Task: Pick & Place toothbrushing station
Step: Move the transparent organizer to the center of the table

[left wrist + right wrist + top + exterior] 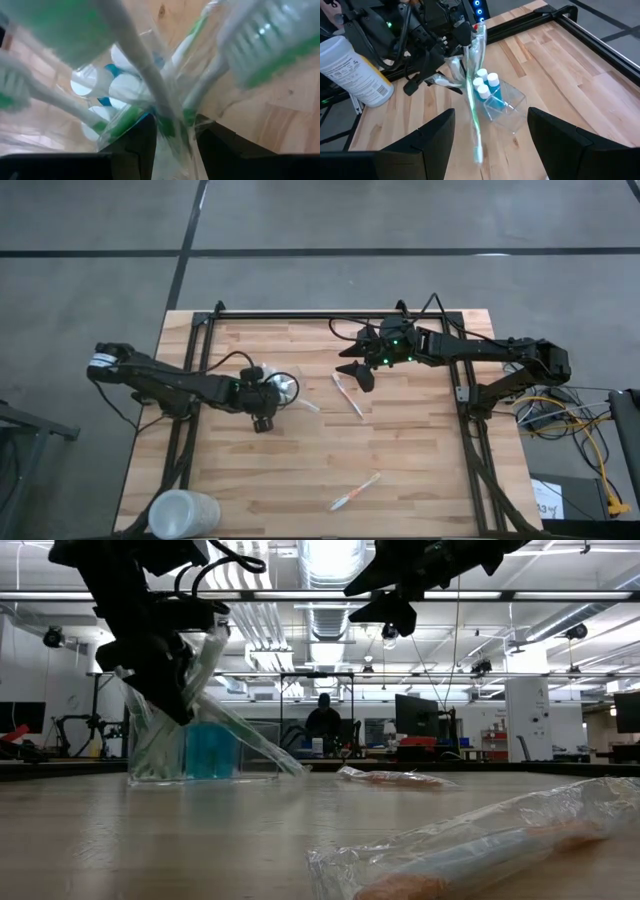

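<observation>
Small see-through plastic toothbrush holder (pixel 506 107) stands on the wooden desk (pixel 300 470), left of centre, w/ small blue tubes w/ white caps (pixel 486 84) already inside. A slim green-and-white toothbrush in clear wrapping (pixel 472 95) leans at the holder, reaching up over its rim.

Left gripper (pixel 262 402) sits right on the holder; its jaws are closed on that wrapped brush, seen close in its wrist view, so one brush is prob. mid-placement, not let go yet.

Right gripper (pixel 358 370) hangs above the desk, right of centre toward the far edge, jaws wide apart & holding nothing.

Still left: two wrapped orange-and-white toothbrushes lie loose on the desk, one (pixel 349 396) just beside the right gripper, the other (pixel 355 492) near the front edge. Judging by that, roughly mid-task: tubes in, some brushes in, two to fetch.

Frosted white cup (pixel 185 513) lies at the near-left corner, well apart.
</observation>
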Controlling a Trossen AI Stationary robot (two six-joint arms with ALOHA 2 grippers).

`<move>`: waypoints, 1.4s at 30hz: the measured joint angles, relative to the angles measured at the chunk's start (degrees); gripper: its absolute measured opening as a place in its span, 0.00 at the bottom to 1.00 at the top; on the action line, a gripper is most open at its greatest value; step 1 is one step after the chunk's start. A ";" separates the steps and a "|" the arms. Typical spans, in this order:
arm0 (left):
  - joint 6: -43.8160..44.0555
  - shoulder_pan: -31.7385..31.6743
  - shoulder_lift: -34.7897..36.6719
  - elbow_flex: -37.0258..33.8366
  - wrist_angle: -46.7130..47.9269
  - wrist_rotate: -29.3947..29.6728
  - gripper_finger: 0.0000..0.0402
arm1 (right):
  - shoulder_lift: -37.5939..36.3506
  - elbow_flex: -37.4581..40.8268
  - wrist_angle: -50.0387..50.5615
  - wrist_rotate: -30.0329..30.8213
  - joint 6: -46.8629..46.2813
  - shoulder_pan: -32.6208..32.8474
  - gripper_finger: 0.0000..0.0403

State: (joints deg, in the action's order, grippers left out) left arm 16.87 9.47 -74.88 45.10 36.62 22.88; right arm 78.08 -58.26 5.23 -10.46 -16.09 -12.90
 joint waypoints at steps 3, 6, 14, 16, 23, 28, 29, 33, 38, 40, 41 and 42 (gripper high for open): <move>0.47 0.02 0.03 0.32 1.27 -0.34 0.34 | 0.00 0.00 0.00 0.00 0.27 -0.01 0.61; 0.78 0.08 0.08 0.79 1.98 -0.51 0.34 | 0.00 0.00 0.00 0.02 0.30 -0.11 0.61; -0.90 0.00 0.08 1.32 2.84 -0.88 0.34 | 0.00 0.00 0.00 0.07 0.30 -0.11 0.61; -0.58 0.00 0.08 1.32 2.61 -0.88 0.34 | 0.00 0.00 0.00 0.07 0.28 -0.11 0.61; -0.31 0.00 0.08 1.37 1.08 -0.86 0.34 | 0.00 0.00 0.00 0.04 0.30 -0.11 0.61; -0.26 0.02 0.08 3.08 1.20 4.20 0.34 | 0.00 0.00 0.00 0.04 0.32 -0.12 0.61; -0.27 0.01 0.08 3.45 1.60 5.68 0.34 | 0.00 0.00 0.00 0.04 0.58 -0.13 0.61; -0.21 0.00 0.08 5.04 4.67 7.71 0.34 | 0.00 0.00 0.00 0.02 1.25 -0.11 0.61; 2.33 0.02 0.08 7.26 11.45 7.22 0.34 | 0.00 0.00 0.00 0.02 1.30 -0.11 0.61; 3.09 0.02 0.08 7.84 13.32 6.61 0.34 | 0.00 0.00 0.00 0.00 1.33 -0.11 0.61; 3.33 0.02 0.08 8.13 13.77 6.34 0.34 | 0.00 0.00 0.00 0.02 1.35 -0.11 0.61; 3.49 0.02 0.09 8.34 13.73 5.91 0.34 | 0.00 0.00 0.00 0.01 1.49 -0.11 0.61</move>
State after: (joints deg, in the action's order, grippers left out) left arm 20.36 9.50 -74.79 53.44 50.35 28.79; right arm 78.08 -58.26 5.23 -10.45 -14.60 -13.02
